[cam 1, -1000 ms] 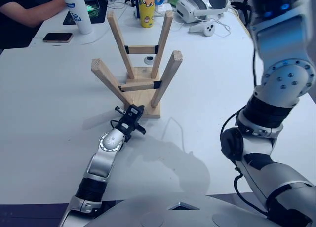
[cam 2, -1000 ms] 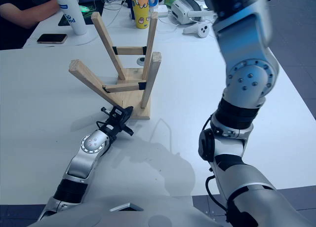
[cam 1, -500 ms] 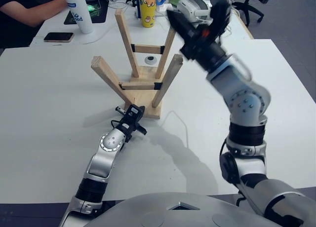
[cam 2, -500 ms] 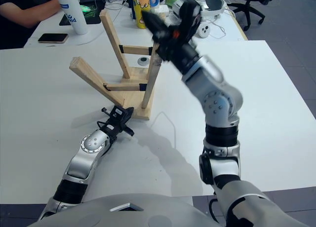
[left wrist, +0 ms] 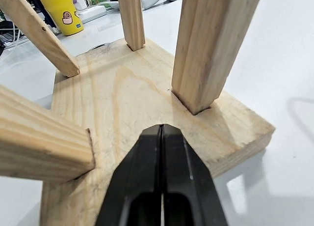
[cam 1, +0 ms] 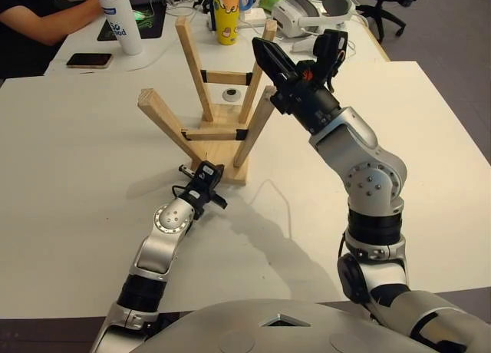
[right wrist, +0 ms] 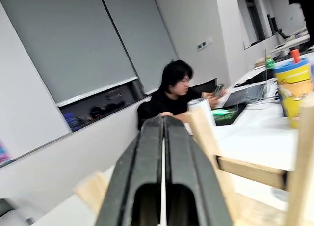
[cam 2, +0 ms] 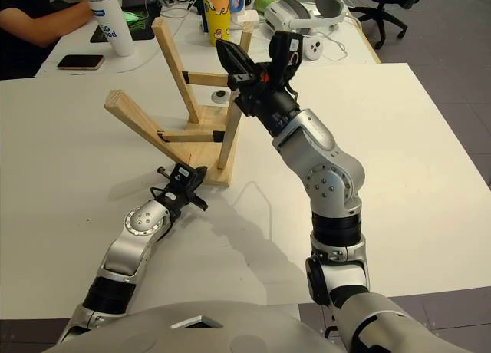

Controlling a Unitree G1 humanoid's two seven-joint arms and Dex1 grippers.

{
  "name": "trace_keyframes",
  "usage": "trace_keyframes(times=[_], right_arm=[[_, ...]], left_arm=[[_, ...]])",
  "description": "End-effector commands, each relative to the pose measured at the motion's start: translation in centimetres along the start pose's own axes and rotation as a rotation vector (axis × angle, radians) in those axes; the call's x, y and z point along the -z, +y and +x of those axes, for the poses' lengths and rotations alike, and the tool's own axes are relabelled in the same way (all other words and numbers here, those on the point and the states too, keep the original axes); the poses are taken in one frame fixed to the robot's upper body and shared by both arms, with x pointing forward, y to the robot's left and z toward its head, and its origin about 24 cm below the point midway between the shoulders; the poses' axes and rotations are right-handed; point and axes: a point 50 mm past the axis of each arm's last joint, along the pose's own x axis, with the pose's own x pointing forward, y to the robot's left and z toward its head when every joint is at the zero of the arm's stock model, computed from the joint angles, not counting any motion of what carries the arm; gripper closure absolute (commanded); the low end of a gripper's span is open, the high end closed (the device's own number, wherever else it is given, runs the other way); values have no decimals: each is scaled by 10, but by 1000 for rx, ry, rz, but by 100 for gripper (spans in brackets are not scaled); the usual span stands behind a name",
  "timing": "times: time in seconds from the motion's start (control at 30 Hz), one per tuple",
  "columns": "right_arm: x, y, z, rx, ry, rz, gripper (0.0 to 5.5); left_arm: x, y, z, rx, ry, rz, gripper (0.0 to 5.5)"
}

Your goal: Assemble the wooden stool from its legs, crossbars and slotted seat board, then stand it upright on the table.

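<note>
Stool [cam 1: 219,134] is seen upside down on the white counter [cam 1: 77,176], its seat board [cam 1: 230,167] lying flat and its legs pointing up, placed much as a second ago. At the board's near edge the left gripper [cam 1: 209,171] is held low, jaws pressed together, unmoved. The right gripper [cam 1: 261,50], jaws likewise together, has been swung down from high on the right and is now held close beside the upper right-hand legs [cam 1: 257,127].
</note>
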Motion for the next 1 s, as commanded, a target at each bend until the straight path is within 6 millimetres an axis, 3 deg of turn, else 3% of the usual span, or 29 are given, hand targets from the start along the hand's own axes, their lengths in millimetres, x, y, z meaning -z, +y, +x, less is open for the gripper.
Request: trace_keyframes(times=[0.03,0.1,0.17,0.23,0.3,0.37,0.43,0.5,0.67,0.77,1.0], right_arm=[[-60,-5,5,-54,-280,-78,550],[-80,-6,0,-92,-370,-43,550],[-77,-28,-11,22,-328,-77,550],[-37,-69,-29,252,-11,-221,550],[13,-94,-63,339,352,-374,550],[41,-99,-88,351,492,-304,550],[53,-96,-96,328,530,-249,550],[63,-87,-95,253,543,-175,550],[90,-38,-92,-134,673,56,550],[92,-23,-87,-236,667,161,550],[73,-46,-39,-92,449,52,550]], left_arm=[[44,-10,-6,22,222,-68,548],[43,-9,-5,20,218,-70,548],[41,-8,-2,15,208,-76,548],[38,-7,0,0,189,-80,548],[30,-6,0,-11,137,-82,548],[24,-2,-4,-15,96,-84,548],[22,4,-9,-19,79,-82,548],[19,10,-12,-24,69,-66,548],[15,18,-7,-14,63,-41,548],[14,18,-5,5,69,-45,548],[17,18,-5,7,78,-47,548]])
